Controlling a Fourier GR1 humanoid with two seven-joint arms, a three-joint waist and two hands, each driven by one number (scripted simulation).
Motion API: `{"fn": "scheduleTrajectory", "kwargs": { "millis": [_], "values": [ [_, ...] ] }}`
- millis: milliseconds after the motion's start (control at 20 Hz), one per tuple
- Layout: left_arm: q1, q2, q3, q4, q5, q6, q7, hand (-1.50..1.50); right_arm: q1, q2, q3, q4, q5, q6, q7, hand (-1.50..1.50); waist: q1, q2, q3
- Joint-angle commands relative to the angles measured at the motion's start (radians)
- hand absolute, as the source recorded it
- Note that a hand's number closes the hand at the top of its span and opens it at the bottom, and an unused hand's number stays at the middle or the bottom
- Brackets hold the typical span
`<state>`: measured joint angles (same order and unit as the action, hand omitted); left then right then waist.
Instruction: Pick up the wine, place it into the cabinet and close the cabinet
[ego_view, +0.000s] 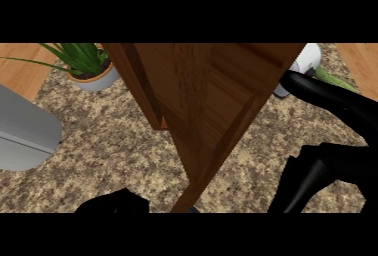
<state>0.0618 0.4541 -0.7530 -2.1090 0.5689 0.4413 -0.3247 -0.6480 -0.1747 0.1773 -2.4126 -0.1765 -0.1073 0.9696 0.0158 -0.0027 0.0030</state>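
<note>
The wooden cabinet door (214, 100) fills the middle of the head view, running from the top edge down to a narrow tip near the bottom. A strip of the cabinet's side (144, 85) shows at its left. My right hand (325, 170) is large and close at the right. Its fingers (299, 187) point down and to the left, and one long black digit arches up to the door's right edge. My left hand (114, 202) shows only as a dark lump at the bottom edge. No wine bottle shows; the door hides whatever is behind it.
A potted green plant (85, 65) in a pale pot stands at the back left. A grey rounded object (22, 135) lies at the left edge. A white object (310, 57) and a green item (332, 80) sit at the back right on the speckled rug (111, 150).
</note>
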Motion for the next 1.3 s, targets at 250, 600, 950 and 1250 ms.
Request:
{"fn": "scheduleTrajectory", "kwargs": {
  "millis": [250,600,950,1250],
  "values": [
    [0.222,0.218,0.26,-0.071,0.204,-0.282,-0.135,1.5,-0.024,0.13,0.182,0.001,-0.073,-0.025,0.067,1.5,0.011,-0.001,-0.006],
    [0.339,0.325,0.525,-0.006,0.364,-0.481,-0.195,1.5,-0.231,0.174,0.401,0.162,0.062,-0.147,0.065,1.5,0.012,-0.006,-0.007],
    [0.361,0.39,0.649,0.029,0.477,-0.631,-0.149,1.5,-0.432,0.174,0.446,0.543,0.106,-0.287,-0.151,1.5,0.024,0.002,-0.006],
    [0.39,0.449,0.767,0.077,0.569,-0.775,-0.132,1.5,-0.567,0.175,0.404,0.841,0.053,-0.361,-0.305,1.5,0.04,0.008,-0.006]
  ]
}}
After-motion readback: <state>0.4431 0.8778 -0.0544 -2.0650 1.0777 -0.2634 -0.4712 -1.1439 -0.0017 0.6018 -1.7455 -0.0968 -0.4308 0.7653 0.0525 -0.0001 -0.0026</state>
